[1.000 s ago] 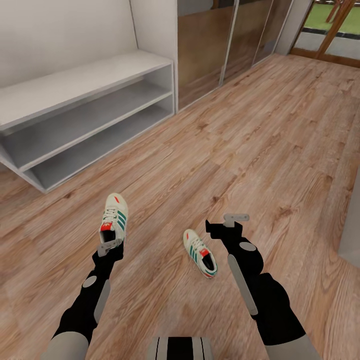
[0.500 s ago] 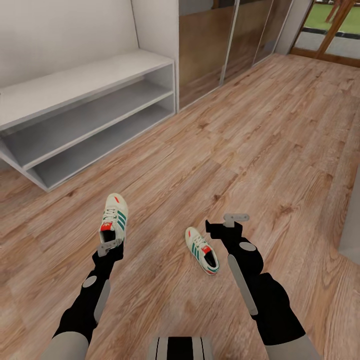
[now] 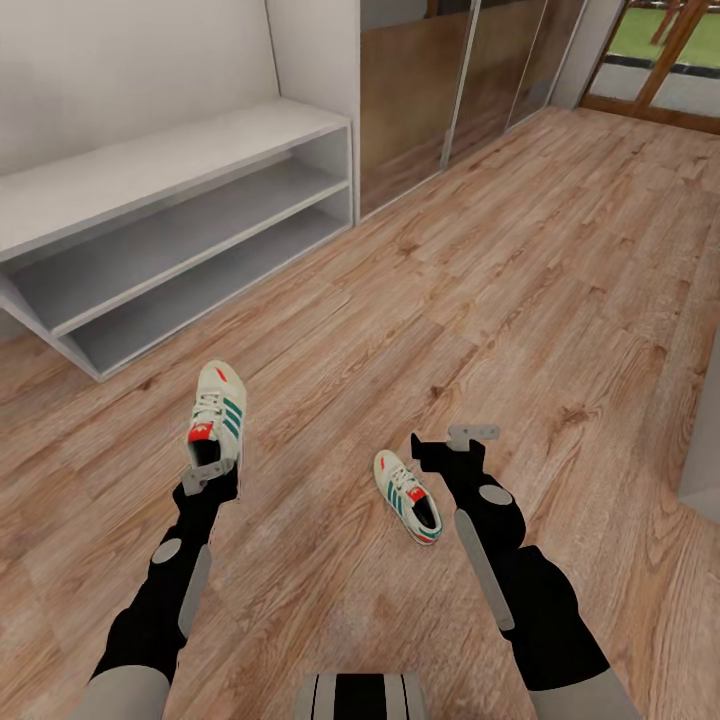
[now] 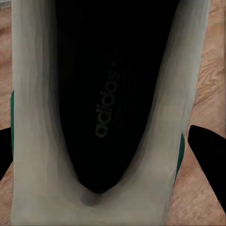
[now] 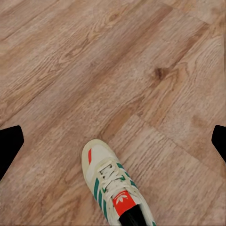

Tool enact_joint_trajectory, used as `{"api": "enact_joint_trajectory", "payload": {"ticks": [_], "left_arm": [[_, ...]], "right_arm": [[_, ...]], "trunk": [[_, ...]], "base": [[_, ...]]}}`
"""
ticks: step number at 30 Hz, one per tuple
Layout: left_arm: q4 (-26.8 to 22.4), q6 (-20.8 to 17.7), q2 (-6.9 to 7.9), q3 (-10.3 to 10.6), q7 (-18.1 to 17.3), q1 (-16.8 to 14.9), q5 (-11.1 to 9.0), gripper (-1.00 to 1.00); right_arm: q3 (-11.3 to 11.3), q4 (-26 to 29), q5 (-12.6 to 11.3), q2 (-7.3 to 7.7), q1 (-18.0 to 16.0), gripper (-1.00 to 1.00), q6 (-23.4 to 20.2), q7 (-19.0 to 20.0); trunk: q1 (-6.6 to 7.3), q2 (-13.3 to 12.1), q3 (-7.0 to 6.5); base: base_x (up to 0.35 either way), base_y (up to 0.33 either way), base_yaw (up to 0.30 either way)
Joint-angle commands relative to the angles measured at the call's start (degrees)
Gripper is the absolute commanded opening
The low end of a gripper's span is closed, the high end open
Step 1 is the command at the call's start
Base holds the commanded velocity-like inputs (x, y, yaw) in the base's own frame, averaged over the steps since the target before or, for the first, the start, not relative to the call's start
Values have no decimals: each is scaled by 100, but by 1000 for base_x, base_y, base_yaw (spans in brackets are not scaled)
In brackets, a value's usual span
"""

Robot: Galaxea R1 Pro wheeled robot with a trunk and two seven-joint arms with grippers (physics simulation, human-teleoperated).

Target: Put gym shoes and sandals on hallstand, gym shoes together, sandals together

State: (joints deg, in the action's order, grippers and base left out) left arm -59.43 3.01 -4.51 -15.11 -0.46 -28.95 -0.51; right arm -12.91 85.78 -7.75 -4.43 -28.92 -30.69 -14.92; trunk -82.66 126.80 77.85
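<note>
Left gripper (image 3: 207, 478), jaws clamped on gym shoe (image 3: 216, 413), now lifted nearer the hallstand (image 3: 170, 215). Right gripper (image 3: 452, 447), jaws spread empty, beside second gym shoe (image 3: 408, 495), farther from hallstand.

Corridor floor (image 3: 520, 260) matt grained wood planks; hallstand (image 3: 150, 215) smooth matt white-grey; gym shoes (image 3: 408, 492) cream leather-like.
</note>
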Motion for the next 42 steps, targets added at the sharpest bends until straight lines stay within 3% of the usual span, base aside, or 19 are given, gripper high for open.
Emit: {"api": "enact_joint_trajectory", "payload": {"ticks": [1, 4, 5, 6, 9, 12, 15, 24, 27, 31, 34, 35, 38, 42], "left_arm": [[-159, -76, 0, 4, -2, 51, -2, -100], [-1562, -1149, 2, 106, -6, 487, -21, -100], [-1752, -1318, 2, 124, -6, 545, -21, -100], [-2207, -1756, 3, 177, -6, 695, -20, -100], [-2583, -2206, 3, 244, -7, 879, -18, -100], [-2682, -2329, 3, 265, -7, 938, -13, -100], [-2711, -2368, -4, 273, -7, 951, -15, -100], [-2722, -2374, -6, 368, -7, 956, -10, -100], [-2722, -2374, -6, 378, -7, 956, -10, -100], [-2723, -2375, -6, 384, -7, 955, -10, -100], [-2723, -2375, -6, 385, -7, 954, -10, -100], [-2723, -2375, -6, 386, -7, 955, -10, -100], [-2723, -2375, -6, 406, -7, 954, -10, -100], [-2723, -2375, -5, 475, -7, 953, -10, -100]], "right_arm": [[2, -2, 0, 1, 0, 100, 29, 0], [23, -42, -5, 9, 0, 100, 227, 13], [25, -71, -5, 10, 0, 100, 287, 15], [31, -199, -3, 10, 0, 100, 526, 20], [9, -390, 42, 12, 0, 100, 1090, 25], [7, -436, 252, 12, 0, 100, 1268, 23], [6, -461, 674, 13, 0, 100, 1349, 5], [9, -559, 807, 13, 0, 100, 1384, 4], [30, -946, 926, 13, 0, 100, 1613, 17], [48, -1770, 1386, 13, 0, 100, 2105, 45], [56, -2100, 1465, 23, 0, 100, 2171, 54], [57, -2248, 1479, 88, 0, 100, 2187, 56], [53, -2571, 1468, 605, 0, 100, 2221, 59], [52, -2688, 1461, 877, 0, 100, 2359, 61]], "trunk": [[0, 0, 0], [0, 0, 0], [0, 0, 0], [0, 0, 0], [0, 0, 0], [0, 0, 0], [0, 0, 5], [0, 0, 28], [0, 0, 29], [0, 0, 30], [0, 0, 30], [0, 0, 30], [0, 0, 30], [0, 0, 30]], "base": [[0, 0, 0], [0, 0, 0], [0, 0, 0], [0, 0, 0], [0, 0, 0], [0, 0, 0], [0, -12, 111], [0, -128, 205], [0, -16, 38], [0, -3, 7], [0, -1, 2], [0, 0, 0], [0, 0, 0], [0, 0, 0]]}}
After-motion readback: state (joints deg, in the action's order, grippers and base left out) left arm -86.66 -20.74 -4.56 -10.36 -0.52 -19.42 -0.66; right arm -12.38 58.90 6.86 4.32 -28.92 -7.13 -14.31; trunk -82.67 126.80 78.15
